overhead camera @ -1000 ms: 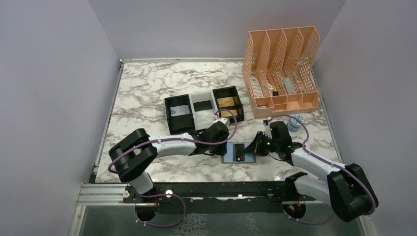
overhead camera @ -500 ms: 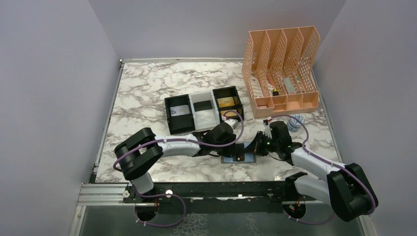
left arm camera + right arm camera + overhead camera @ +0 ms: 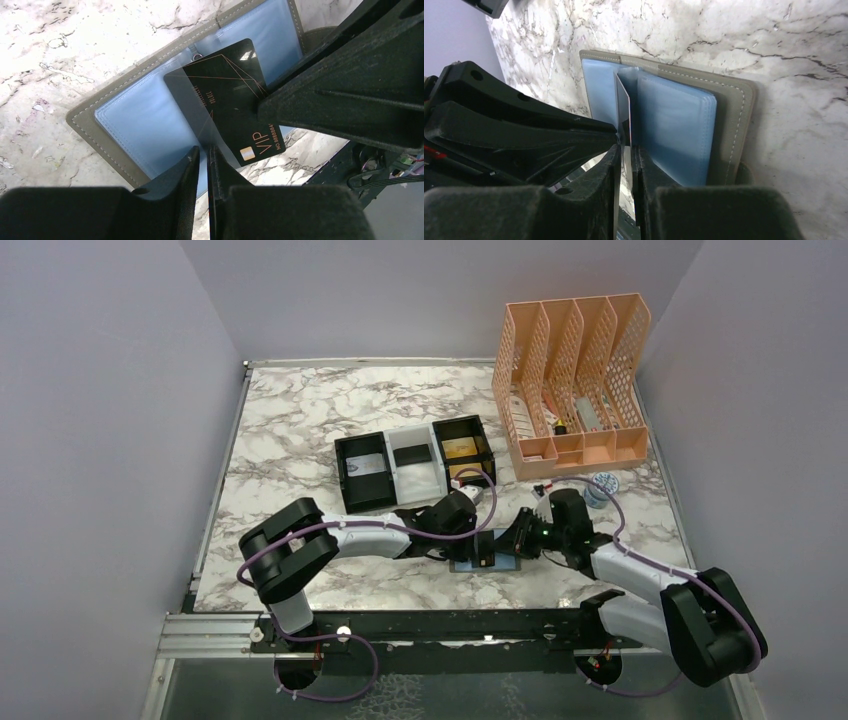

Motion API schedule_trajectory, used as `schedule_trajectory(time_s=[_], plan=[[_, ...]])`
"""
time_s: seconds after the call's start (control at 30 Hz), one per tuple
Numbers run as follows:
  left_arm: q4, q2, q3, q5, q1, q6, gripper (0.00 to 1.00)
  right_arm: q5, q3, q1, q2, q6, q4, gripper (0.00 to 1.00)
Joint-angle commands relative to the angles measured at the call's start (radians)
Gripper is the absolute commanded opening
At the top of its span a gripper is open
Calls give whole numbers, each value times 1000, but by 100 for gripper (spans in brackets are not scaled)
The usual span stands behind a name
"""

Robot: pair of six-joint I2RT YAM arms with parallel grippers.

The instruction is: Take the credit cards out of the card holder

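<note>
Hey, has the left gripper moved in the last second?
Yes. Judged against the black-and-white tray, which stayed put, the left gripper has shifted right and slightly toward the near edge, ending over the card holder.

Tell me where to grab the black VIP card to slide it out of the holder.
Pinch the card by its bare VIP end, across its flat faces. It stands tilted up out of the open holder, so both faces are free there; come from the free long side, across its length.
</note>
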Motion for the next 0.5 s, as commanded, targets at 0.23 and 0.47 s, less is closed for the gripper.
schedule_trajectory(time_s=[0.23, 0.47], plan=[[-64, 37, -5, -44, -5, 11, 14, -80, -64, -7, 58, 78, 175, 16], [-66, 27, -15, -59, -5, 6, 13, -69, -75, -7, 43, 91, 210, 8]])
